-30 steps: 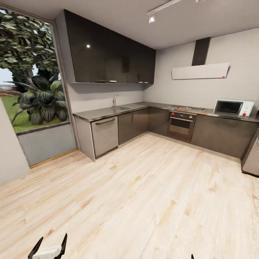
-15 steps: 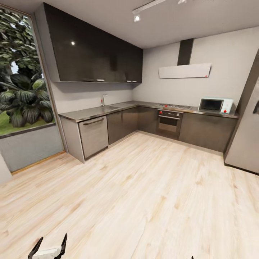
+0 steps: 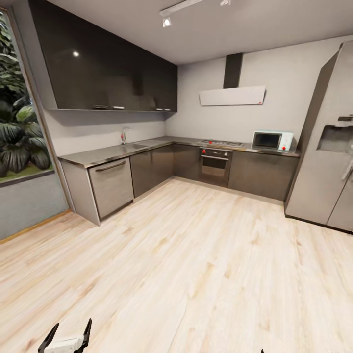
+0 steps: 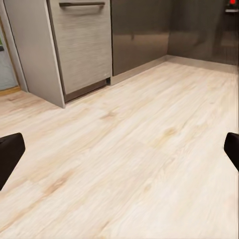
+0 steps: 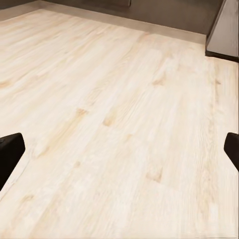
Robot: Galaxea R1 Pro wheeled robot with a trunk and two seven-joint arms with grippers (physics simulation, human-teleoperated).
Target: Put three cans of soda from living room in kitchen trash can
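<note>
Left hand (image 3: 66, 333) spread wide, empty, above the kitchen floor (image 3: 196, 274).

We see an evenly bright, soft-shadowed render, a ceiling spotlight (image 3: 167, 22) glinting on the glossy dark wall cabinet (image 3: 103, 73), edges stretched wide.

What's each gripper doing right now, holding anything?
Left gripper: open, holding nothing.
Right gripper: open, holding nothing.

Light wood floor (image 3: 196, 264); base cabinets (image 3: 147, 169), oven (image 3: 214, 166), fridge (image 3: 323, 162) standing on it.
</note>
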